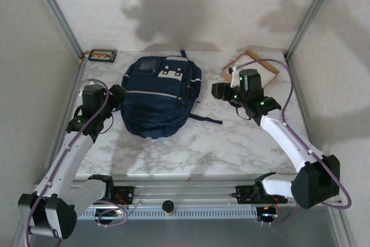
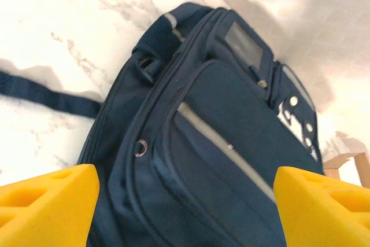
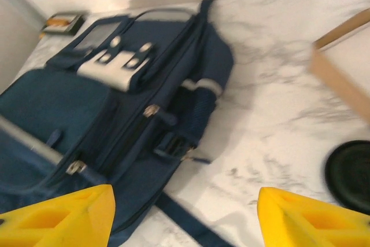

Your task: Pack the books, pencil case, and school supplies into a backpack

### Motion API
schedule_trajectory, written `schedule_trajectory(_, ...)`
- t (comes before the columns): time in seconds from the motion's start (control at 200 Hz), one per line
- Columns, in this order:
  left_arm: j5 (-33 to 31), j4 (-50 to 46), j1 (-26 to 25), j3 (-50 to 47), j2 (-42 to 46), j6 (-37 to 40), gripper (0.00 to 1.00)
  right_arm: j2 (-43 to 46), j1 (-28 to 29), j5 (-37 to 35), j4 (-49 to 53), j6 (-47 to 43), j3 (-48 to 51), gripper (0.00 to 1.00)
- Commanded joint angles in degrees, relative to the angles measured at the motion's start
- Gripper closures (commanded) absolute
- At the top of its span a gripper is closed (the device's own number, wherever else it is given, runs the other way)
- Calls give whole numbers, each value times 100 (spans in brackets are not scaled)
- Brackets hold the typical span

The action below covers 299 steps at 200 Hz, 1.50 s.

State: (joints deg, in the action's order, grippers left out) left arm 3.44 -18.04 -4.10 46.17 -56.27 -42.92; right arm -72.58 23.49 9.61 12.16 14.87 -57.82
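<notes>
Top view: the backpack [image 1: 162,96] lies flat on the marble surface [image 1: 231,143] and looks zipped. The left gripper [image 1: 117,96] is just beside one flank, the right gripper [image 1: 219,91] near the other. A small dark case [image 1: 103,56] sits to the left of the backpack, so I'd guess packing's nearly done bar that.

Left wrist view: gripper spread wide, empty, facing the backpack's front pocket.

Right wrist view: also spread, holding nothing, beside the backpack.
</notes>
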Motion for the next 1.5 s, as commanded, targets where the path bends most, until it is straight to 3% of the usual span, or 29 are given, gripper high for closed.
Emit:
schedule_trajectory(0.0,418,211,-159,-504,272,-609,21,-317,232,1328,-929,-528,367,43)
schedule_trajectory(0.04,491,363,-272,-679,321,-971,21,-542,284,1687,-986,-695,324,47)
schedule_trajectory(0.125,744,857,-591,-1039,358,-1684,23,-895,539,2127,-1240,-1210,306,46)
schedule_trajectory(0.28,452,1807,-1456,-1457,221,-2930,23,-1391,642,2784,-2097,-1785,367,43)
schedule_trajectory(0.381,347,2096,-1684,-1378,-212,-3198,24,-1653,666,3128,-2412,-2345,302,46)
schedule_trajectory(0.606,-15,2051,-1752,-1053,-798,-3211,29,-2082,661,3542,-2625,-3623,175,51)
schedule_trajectory(0.841,-428,1861,-1719,-940,-1023,-3173,48,-2812,670,3735,-1766,-4588,-570,59)
schedule_trajectory(1.137,-930,1390,-1472,-754,-1167,-2826,74,-3103,678,3439,-1752,-5001,-762,70)
schedule_trajectory(1.227,-942,1363,-1298,-797,-1166,-2727,77,-3053,683,3359,-2071,-4875,-644,65)
schedule_trajectory(1.387,-799,1366,-1044,-864,-1178,-2552,83,-3330,965,2844,-1850,-4889,-1022,67)
schedule_trajectory(1.492,-727,1415,-979,-908,-1184,-2483,87,-3236,1134,2944,-2162,-4736,-899,63)
